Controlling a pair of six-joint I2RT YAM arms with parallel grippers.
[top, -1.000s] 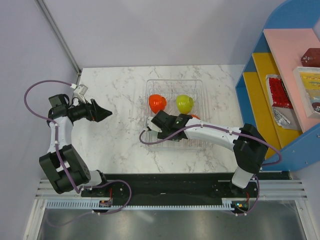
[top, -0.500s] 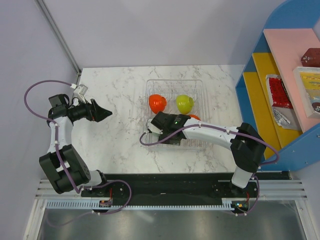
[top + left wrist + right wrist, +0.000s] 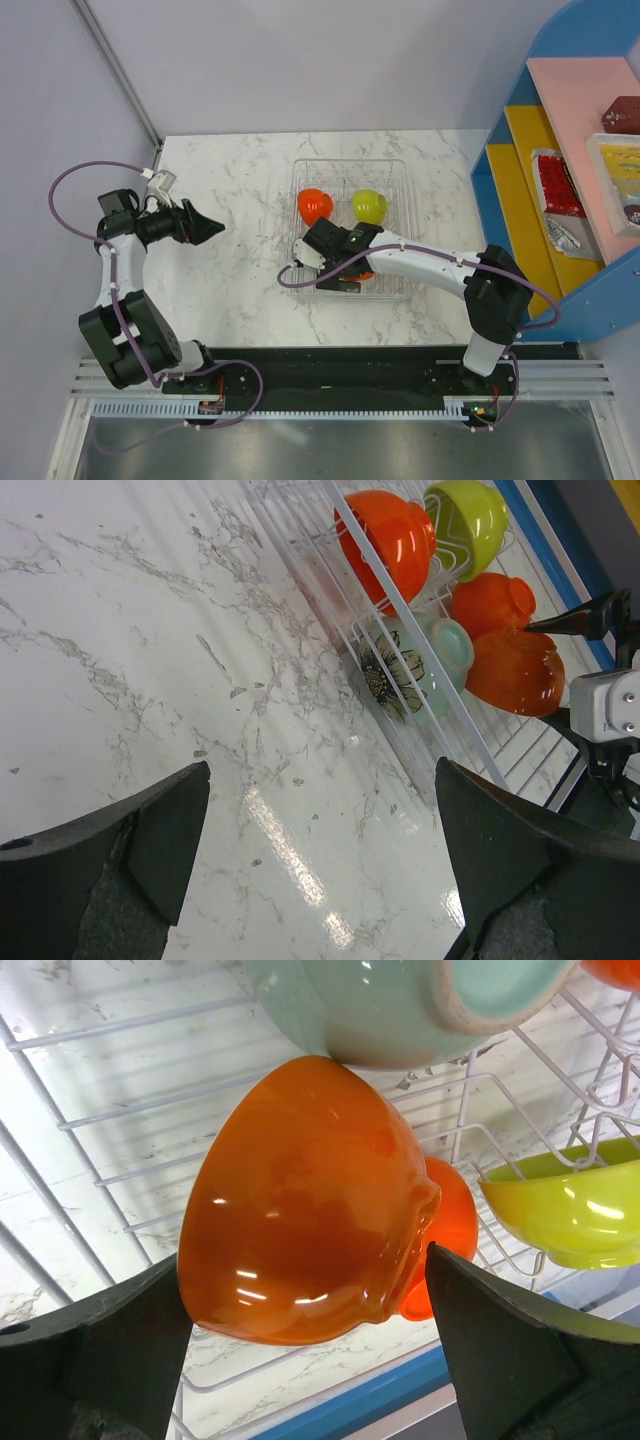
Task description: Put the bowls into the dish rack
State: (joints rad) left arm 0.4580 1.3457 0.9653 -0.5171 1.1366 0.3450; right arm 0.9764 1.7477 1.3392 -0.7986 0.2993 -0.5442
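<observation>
The clear dish rack (image 3: pixel 350 162) stands right of the table's middle. At its back sit a red-orange bowl (image 3: pixel 315 205) and a lime-green bowl (image 3: pixel 368 206). My right gripper (image 3: pixel 345 268) hangs over the rack's near part, open. An orange-outside bowl (image 3: pixel 300 1205) lies on its side on the rack wires (image 3: pixel 130 1105) between the spread fingers, with a gap at the right finger. A pale mint bowl (image 3: pixel 400 1010) lies just beyond it, and another orange bowl (image 3: pixel 455 1220) behind. My left gripper (image 3: pixel 205 229) hovers open over bare marble (image 3: pixel 250 730), well left of the rack (image 3: pixel 400 600).
A blue shelf unit (image 3: pixel 560 150) with yellow and pink shelves holding packets stands at the right. A grey wall runs along the table's left side. In the left wrist view the mint bowl (image 3: pixel 410 665) shows a flower print, next to the rack's side wall.
My right gripper has opened and let go of the orange-outside bowl, which now rests in the rack. The left arm has not moved.
</observation>
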